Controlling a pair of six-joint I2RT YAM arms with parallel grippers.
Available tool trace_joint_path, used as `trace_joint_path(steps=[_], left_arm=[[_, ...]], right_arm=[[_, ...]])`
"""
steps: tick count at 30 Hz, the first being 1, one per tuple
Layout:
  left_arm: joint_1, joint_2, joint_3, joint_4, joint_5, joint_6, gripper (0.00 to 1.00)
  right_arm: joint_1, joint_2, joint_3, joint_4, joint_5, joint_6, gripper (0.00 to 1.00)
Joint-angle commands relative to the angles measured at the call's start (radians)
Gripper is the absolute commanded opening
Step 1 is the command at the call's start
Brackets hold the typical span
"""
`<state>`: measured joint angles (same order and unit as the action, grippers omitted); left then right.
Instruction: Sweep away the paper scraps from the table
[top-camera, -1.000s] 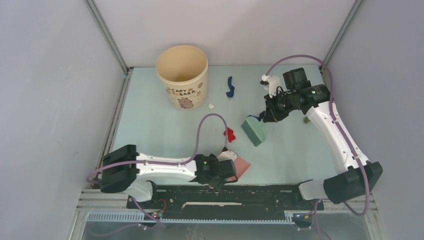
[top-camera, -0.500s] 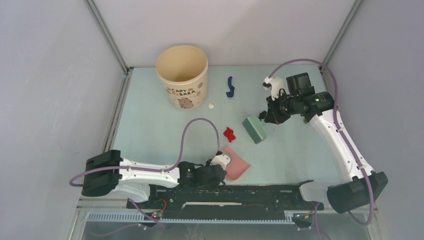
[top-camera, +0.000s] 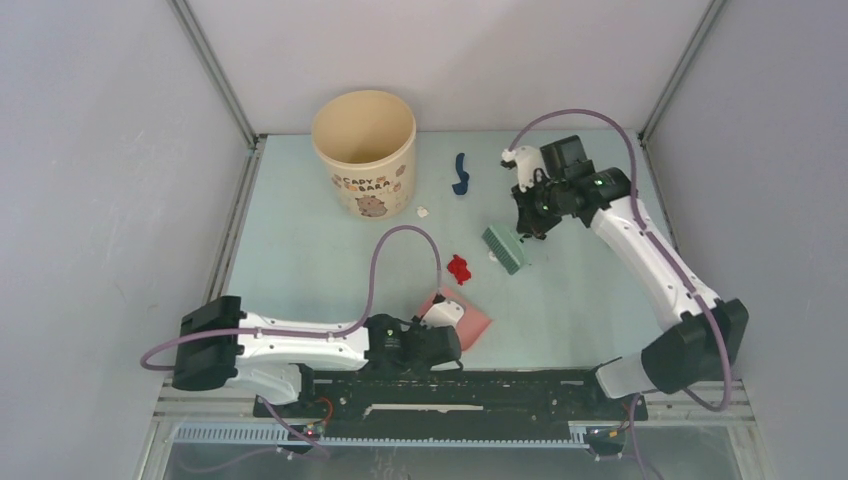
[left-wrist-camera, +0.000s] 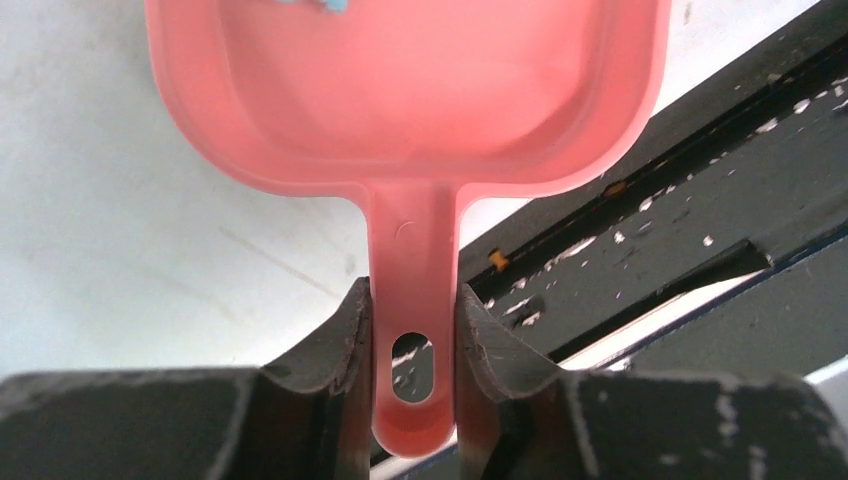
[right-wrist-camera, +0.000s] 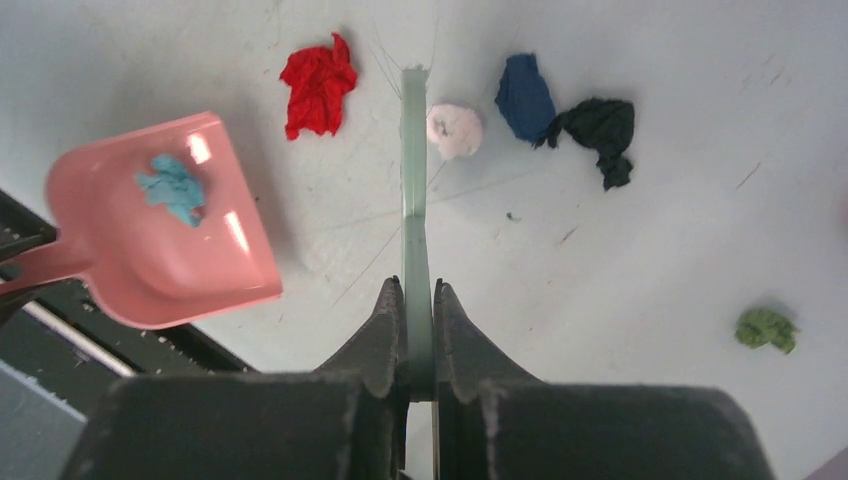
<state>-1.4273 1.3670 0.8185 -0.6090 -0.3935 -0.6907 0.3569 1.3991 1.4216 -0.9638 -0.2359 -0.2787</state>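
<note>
My left gripper (left-wrist-camera: 411, 300) is shut on the handle of the pink dustpan (left-wrist-camera: 400, 90), which lies on the table (top-camera: 300, 230) near the front edge (top-camera: 462, 318). A teal scrap (right-wrist-camera: 172, 190) sits in its pan. My right gripper (right-wrist-camera: 416, 285) is shut on the grey-green hand brush (right-wrist-camera: 414, 180), held edge-on above the table (top-camera: 505, 248). Paper scraps lie around the brush tip: red (right-wrist-camera: 318, 85) to its left, and white (right-wrist-camera: 454, 130), navy (right-wrist-camera: 526, 97) and dark teal (right-wrist-camera: 602, 128) to its right. A green one (right-wrist-camera: 766, 328) lies further right.
A cream waste bin stands at the back left, with a small white scrap (top-camera: 423, 211) beside its base. A black rail (top-camera: 450, 385) runs along the near edge, just behind the dustpan handle. Grey walls enclose the table.
The left jaws have closed onto the dustpan handle, and the pan has shifted slightly left. The right arm has carried the brush a little, mostly toward the back.
</note>
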Motion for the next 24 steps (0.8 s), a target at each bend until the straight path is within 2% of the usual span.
trace_joint_path(steps=[1,5,10,15,19,24], left_arm=[[0.009,-0.063,0.054,-0.178,0.008,-0.105,0.00],[0.036,-0.085,0.036,-0.200,0.069,-0.143,0.00],[0.114,-0.122,-0.053,-0.129,0.124,-0.172,0.00],[0.158,-0.122,-0.085,-0.089,0.100,-0.124,0.00],[0.162,-0.062,-0.055,-0.071,0.089,-0.061,0.00],[0.168,0.033,-0.008,-0.050,0.081,-0.036,0.00]], right_arm=[[0.068,0.091,0.128,0.065,0.101,-0.019,0.00],[0.132,0.169,0.187,0.093,0.156,-0.030,0.00],[0.220,0.264,0.205,0.132,0.231,-0.062,0.00],[0.298,0.327,0.217,0.090,0.234,-0.058,0.00],[0.341,0.332,0.213,0.050,0.141,0.001,0.00],[0.368,0.321,0.247,-0.034,-0.087,0.077,0.00]])
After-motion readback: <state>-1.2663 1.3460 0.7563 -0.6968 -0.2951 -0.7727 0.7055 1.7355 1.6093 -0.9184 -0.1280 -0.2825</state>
